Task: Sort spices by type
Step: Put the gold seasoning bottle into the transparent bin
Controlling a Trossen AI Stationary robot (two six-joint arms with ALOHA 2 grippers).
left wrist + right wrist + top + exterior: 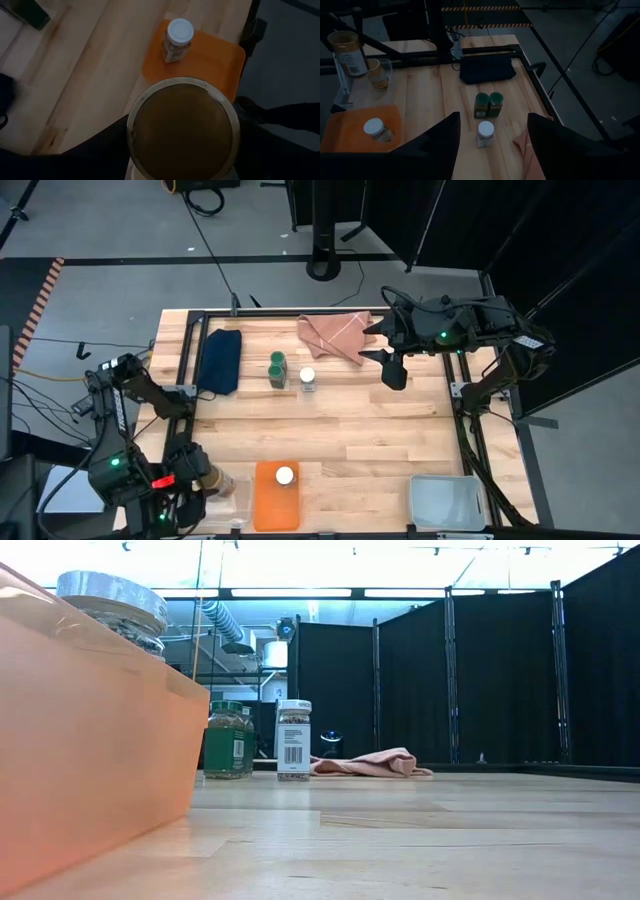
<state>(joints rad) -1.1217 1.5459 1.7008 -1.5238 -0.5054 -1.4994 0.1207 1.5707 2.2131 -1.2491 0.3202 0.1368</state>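
Left wrist view | tan-lidded jar (182, 127) between left fingers (100, 145)

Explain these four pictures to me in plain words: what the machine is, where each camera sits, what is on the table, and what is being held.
This is a two-armed robot at a wooden table. One picture looks straight down from above, one sits at table-top height, and one rides on each wrist.

From above, the left gripper sits at the near left corner, shut on a tan-lidded jar that fills its wrist picture. A second tan-lidded jar stands in a clear bin beside it. The right gripper hangs open over the far right, holding nothing.

An orange tray holds one white-lidded jar. Another white-lidded jar stands mid-table beside two green-lidded jars. A dark blue cloth, a pink cloth and a grey bin are also there.
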